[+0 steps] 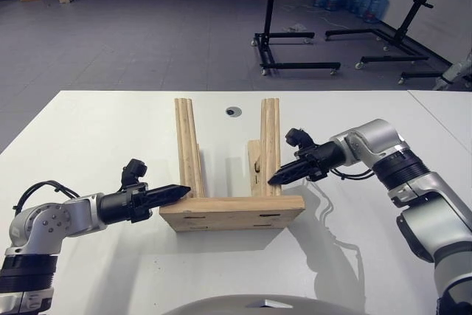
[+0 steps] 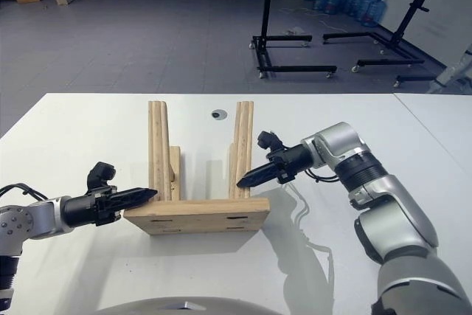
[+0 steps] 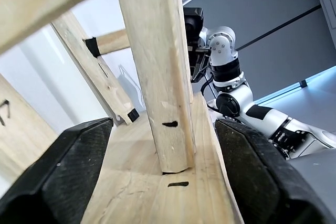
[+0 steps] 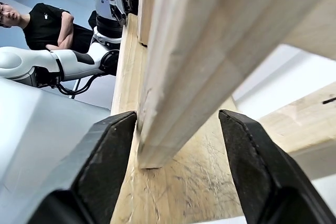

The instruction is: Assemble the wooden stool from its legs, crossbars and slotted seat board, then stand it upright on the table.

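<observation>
Stool (image 1: 228, 182): lies on its side on the white tabletop (image 1: 88, 130), seat board (image 1: 232, 213) on edge nearest the robot, legs pointing away.
Left fingers (image 3: 73, 177): spread apart, one each side of the left leg (image 3: 157, 77) where it joins the seat board, not clamping it.
Right fingers (image 4: 105, 177): spread likewise, astride the base of the right leg (image 4: 194, 51).
</observation>
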